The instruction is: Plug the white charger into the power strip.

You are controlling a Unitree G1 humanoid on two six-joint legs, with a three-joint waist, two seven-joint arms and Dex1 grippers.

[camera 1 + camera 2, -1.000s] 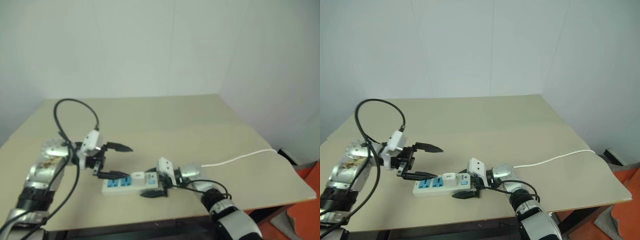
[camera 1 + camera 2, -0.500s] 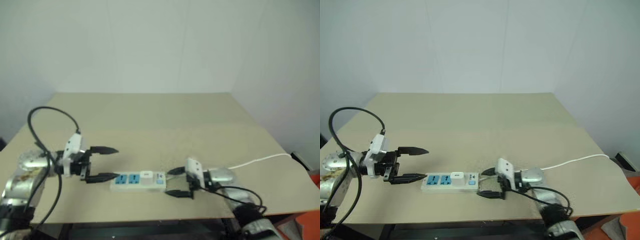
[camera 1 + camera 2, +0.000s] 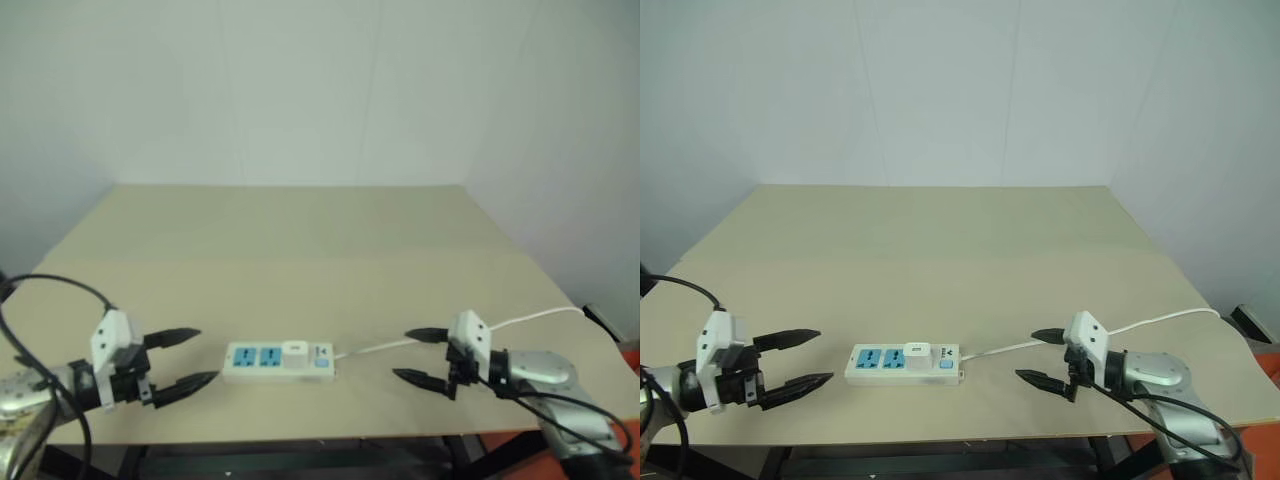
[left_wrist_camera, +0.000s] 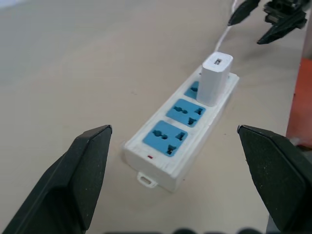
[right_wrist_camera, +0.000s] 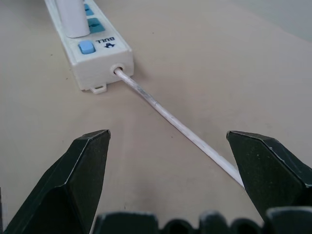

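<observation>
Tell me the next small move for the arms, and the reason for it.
Probably none beyond drawing both arms clear. The white charger stands upright in the power strip, in the socket nearest its switch end. The left gripper and right gripper are both open, empty and apart from the strip, so the plugging looks done.

My fingers point(image 4: 85, 173) looked like matt black plastic. The power strip point(image 4: 183, 134) was smooth white plastic with a slight sheen, its socket faces flat blue. The white charger point(image 4: 215, 78) had a satin plastic shell. The table point(image 3: 940, 250) showed a matt beige, faintly grainy surface.
</observation>
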